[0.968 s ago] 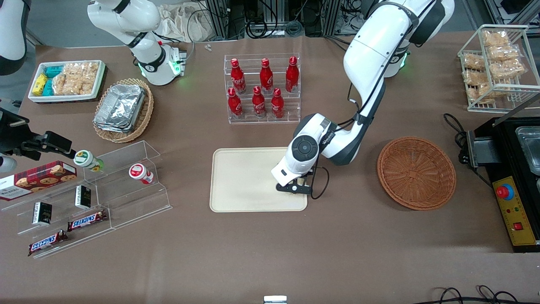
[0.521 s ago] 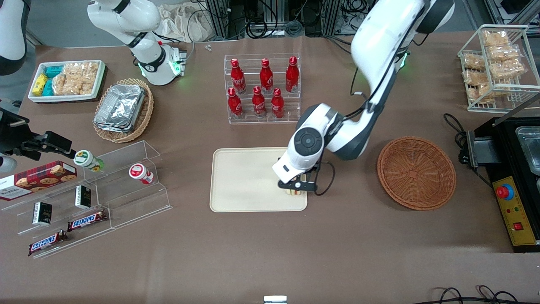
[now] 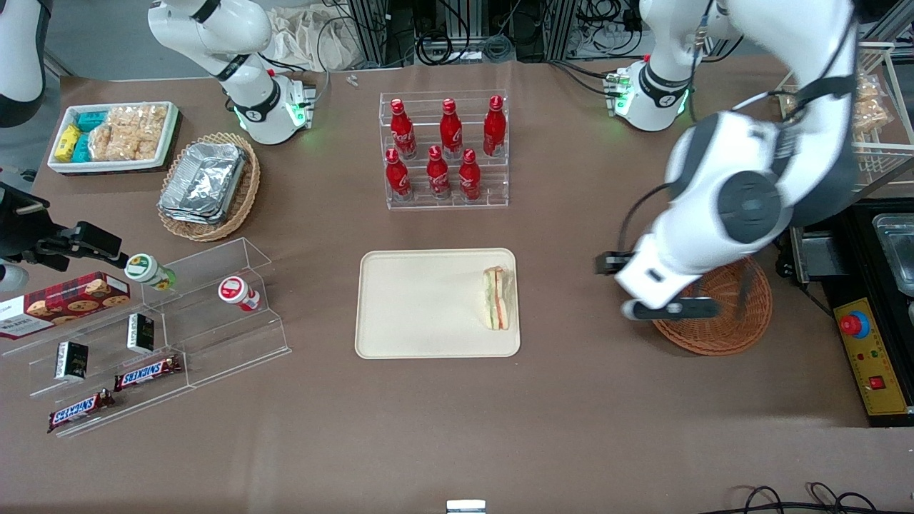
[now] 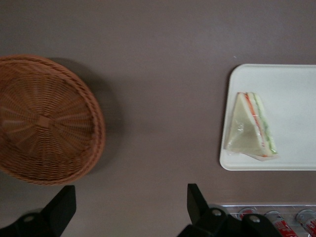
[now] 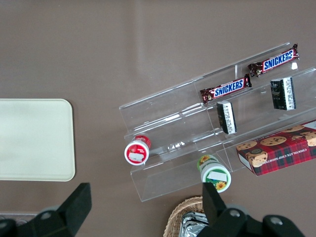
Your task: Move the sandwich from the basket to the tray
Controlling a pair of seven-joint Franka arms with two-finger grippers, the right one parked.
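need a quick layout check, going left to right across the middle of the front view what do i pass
clear shelf with the red-lidded cup → tray → sandwich on the tray's edge → gripper, jaws open, above the basket's rim → basket → black control box

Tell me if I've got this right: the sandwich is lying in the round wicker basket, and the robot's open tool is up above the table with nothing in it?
Not quite. The sandwich lies on the cream tray, as the front view shows; the basket holds nothing. The rest is right: the open tool hangs empty over the basket's edge.
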